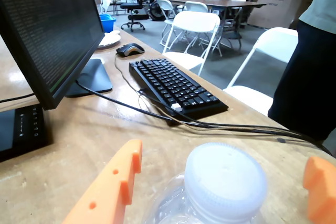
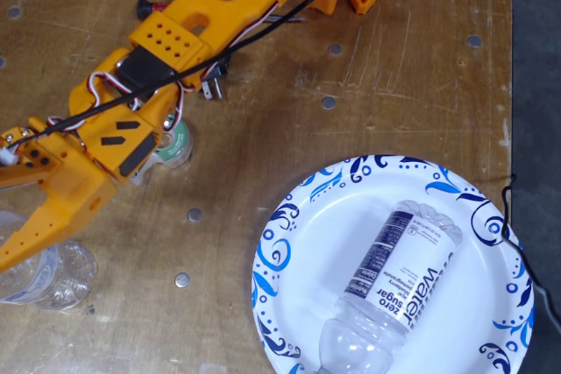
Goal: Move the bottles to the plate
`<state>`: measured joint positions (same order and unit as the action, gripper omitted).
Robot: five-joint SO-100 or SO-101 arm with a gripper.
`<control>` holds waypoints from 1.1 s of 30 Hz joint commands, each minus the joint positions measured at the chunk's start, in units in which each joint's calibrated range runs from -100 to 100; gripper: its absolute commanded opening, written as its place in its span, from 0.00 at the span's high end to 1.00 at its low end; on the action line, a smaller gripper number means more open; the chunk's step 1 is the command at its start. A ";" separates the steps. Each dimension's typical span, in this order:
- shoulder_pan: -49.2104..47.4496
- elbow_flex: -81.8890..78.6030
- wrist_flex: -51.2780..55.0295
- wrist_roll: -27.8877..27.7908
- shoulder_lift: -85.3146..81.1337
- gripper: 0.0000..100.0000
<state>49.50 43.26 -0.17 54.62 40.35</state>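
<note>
The small clear plastic bottle with a whitish cap (image 1: 224,182) stands upright between the two orange fingers of the claw (image 1: 223,182) in the wrist view, its cap in the gap between the left finger (image 1: 110,187) and the right finger (image 1: 320,187) with clear space on either side. The jaws stand wide on either side of it, and I cannot tell whether either finger touches it. In the fixed view this same bottle (image 2: 48,273) sits at the far left edge of the wooden table (image 2: 351,102), partly under the orange arm (image 2: 131,102). The second clear bottle with the white "zero sugar Water" label (image 2: 399,278) lies on its side on the large round white paper plate with blue swirls (image 2: 289,243), well apart to the right. Beyond the claw, the wrist view shows a black keyboard (image 1: 176,85) and a dark monitor (image 1: 47,24).
</note>
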 commanded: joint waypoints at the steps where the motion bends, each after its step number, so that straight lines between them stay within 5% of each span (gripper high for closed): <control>1: 0.37 2.51 -0.09 -0.11 -0.13 0.68; 19: -0.17 14.85 0.00 -0.11 9.14 0.68; 25: 0.91 14.85 0.00 -0.11 8.80 0.81; 33: 2.85 14.76 0.00 -0.11 9.14 0.84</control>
<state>51.78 54.95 -0.17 54.62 50.17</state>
